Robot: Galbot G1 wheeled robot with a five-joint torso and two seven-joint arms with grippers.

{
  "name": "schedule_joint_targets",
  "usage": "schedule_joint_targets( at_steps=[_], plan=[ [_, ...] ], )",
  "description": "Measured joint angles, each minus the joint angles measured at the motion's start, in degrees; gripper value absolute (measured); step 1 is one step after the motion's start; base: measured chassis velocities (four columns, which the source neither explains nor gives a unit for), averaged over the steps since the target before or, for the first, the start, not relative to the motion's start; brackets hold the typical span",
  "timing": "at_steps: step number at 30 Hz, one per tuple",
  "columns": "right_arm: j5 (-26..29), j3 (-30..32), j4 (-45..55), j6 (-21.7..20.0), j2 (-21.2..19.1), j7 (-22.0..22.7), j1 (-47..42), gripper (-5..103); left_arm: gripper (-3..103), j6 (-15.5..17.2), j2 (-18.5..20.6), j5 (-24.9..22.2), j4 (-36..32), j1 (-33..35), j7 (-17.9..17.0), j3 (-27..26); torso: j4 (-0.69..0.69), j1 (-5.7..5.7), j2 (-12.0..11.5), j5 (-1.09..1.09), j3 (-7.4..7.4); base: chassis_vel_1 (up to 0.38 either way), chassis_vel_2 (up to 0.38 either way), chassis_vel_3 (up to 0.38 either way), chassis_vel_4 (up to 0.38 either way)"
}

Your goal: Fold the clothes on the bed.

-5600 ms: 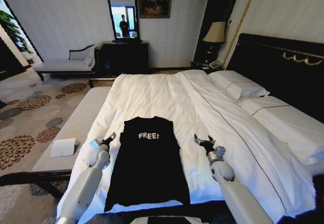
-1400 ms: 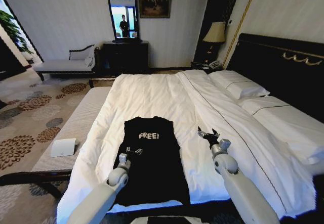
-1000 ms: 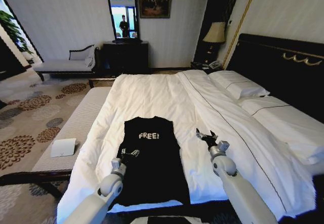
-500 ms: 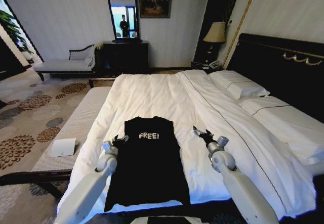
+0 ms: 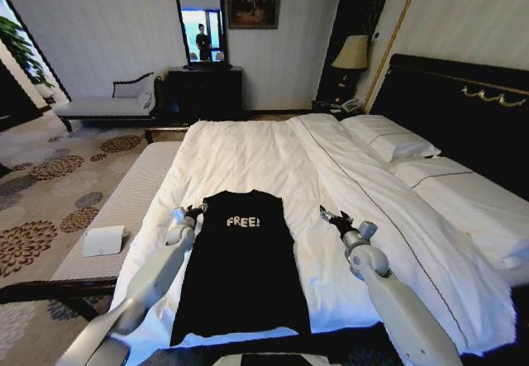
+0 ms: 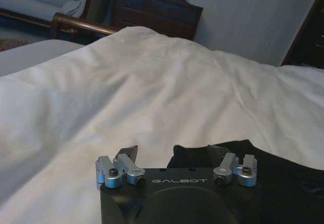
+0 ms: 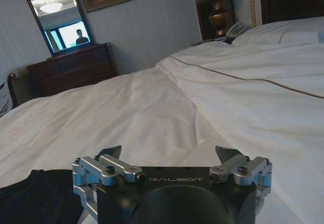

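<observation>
The clothes, a black T-shirt (image 5: 240,275) with white "FREE!" lettering, lie flat near the foot of the bed (image 5: 248,147), on its white duvet. My left gripper (image 5: 188,213) hovers open at the shirt's upper left shoulder. In the left wrist view the left gripper (image 6: 177,155) has its jaws spread wide, and a corner of the T-shirt (image 6: 283,171) lies just ahead of them. My right gripper (image 5: 333,217) stands open over bare duvet, a hand's width right of the shirt. In the right wrist view the right gripper (image 7: 169,155) holds nothing, and the T-shirt (image 7: 35,193) lies off to one side.
White pillows (image 5: 388,139) and a dark headboard (image 5: 463,106) stand at the right. A grey bench (image 5: 124,209) along the bed's left side carries a white box (image 5: 103,240). A chaise (image 5: 107,106), a dresser with mirror (image 5: 202,89) and a lamp (image 5: 351,52) line the far wall.
My left gripper has moved from over the shirt's left side forward to the shirt's shoulder. The right gripper has barely shifted. The shirt lies as before.
</observation>
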Motion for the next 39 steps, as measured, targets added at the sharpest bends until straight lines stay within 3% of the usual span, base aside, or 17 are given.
schedule_joint_targets(
  at_steps=[3,11,25,29,31,34,37,39],
  plan=[
    [0.49,-0.78,-0.09,-0.22,-0.24,0.42,1.17,100,81,-0.63,-1.12,1.67,5.92,-2.99,2.45,0.77,0.00,0.00,0.00,-0.02,0.00,0.000,0.000,0.000,0.000],
    [1.44,-3.14,-0.97,-0.56,-0.56,0.87,3.90,100,83,-1.79,-2.65,4.35,12.68,-6.32,4.49,0.63,0.02,0.00,0.00,-0.01,0.00,0.000,0.000,0.000,0.000],
    [1.18,-4.55,-1.18,-0.81,-0.18,1.47,5.88,100,68,-2.00,-4.40,6.94,14.64,-6.94,5.17,1.46,0.01,-0.02,0.01,-0.01,0.00,0.000,0.000,0.000,0.000],
    [1.34,-4.89,-1.11,-0.85,-0.20,1.69,6.44,100,47,-2.05,-5.43,7.68,15.61,-7.27,5.18,1.53,0.02,-0.01,0.01,-0.01,-0.01,0.000,0.000,0.000,0.000],
    [1.39,-4.94,-1.04,-0.88,-0.20,1.78,6.53,100,47,-2.16,-5.79,7.90,15.93,-7.49,5.19,1.52,0.02,-0.01,0.01,-0.01,-0.01,0.000,0.000,0.000,0.000],
    [1.44,-4.97,-0.85,-0.92,-0.19,1.94,6.57,100,30,-2.38,-6.31,8.01,16.35,-8.11,5.19,1.43,-0.01,-0.01,0.01,-0.01,-0.01,0.000,0.000,0.000,0.000],
    [1.44,-4.89,-0.83,-0.93,-0.19,1.95,6.48,100,25,-2.40,-6.25,8.02,16.47,-8.30,5.19,1.43,0.00,-0.01,0.01,-0.01,0.00,0.000,0.000,0.000,0.000],
    [1.47,-4.88,-0.90,-0.93,-0.14,1.95,6.44,100,14,-2.40,-6.17,8.00,16.61,-8.37,5.16,1.43,0.01,-0.01,0.01,-0.01,-0.01,0.000,0.000,0.000,0.000]
  ],
)
